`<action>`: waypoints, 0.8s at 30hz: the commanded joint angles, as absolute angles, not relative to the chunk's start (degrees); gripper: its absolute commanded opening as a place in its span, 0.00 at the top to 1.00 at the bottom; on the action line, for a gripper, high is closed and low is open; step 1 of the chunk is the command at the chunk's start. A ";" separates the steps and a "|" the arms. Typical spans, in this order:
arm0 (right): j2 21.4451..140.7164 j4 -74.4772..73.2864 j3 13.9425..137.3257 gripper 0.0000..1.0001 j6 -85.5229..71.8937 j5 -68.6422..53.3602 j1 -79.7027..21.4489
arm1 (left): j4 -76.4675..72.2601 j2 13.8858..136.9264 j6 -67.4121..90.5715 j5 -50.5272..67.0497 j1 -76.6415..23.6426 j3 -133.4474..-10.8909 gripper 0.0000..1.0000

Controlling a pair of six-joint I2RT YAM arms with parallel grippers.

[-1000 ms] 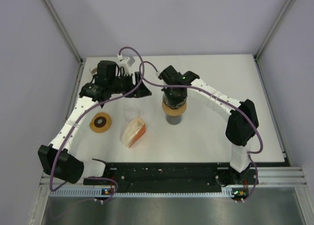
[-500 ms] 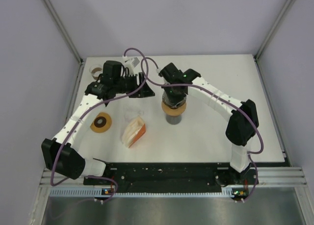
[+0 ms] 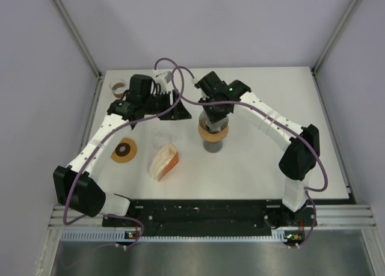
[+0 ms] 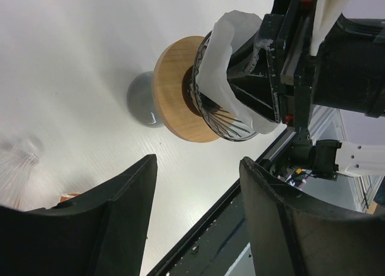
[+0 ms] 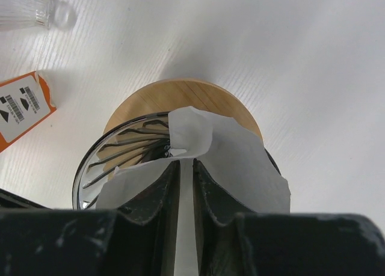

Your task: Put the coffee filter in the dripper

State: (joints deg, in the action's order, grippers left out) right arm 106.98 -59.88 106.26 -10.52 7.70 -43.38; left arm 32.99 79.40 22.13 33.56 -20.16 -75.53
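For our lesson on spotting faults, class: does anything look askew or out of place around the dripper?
Yes. The coffee filter is crumpled and lopsided in the dripper: one side rides over the rim, ribs bare opposite, with the right gripper just letting go of it.

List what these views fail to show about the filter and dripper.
Right wrist: the right gripper covers the near side of the coffee filter and dripper; seating depth unclear.
Top view: the filter shows only in part under that gripper.
Left wrist: the same gripper blocks the dripper's far rim.
Right wrist: the orange packet is cut by the left edge.
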 commanded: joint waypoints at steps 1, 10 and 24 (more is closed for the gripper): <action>103.71 -59.77 109.51 0.84 -9.32 7.47 -43.77 | 31.03 80.42 21.62 33.22 -20.74 -76.46 0.37; 102.13 -59.77 111.44 0.76 -9.49 7.38 -43.42 | 30.41 82.09 22.85 32.08 -21.00 -78.93 0.35; 95.63 -58.89 111.71 0.46 -9.58 10.01 -42.63 | 24.61 83.85 26.11 32.08 -21.53 -79.19 0.34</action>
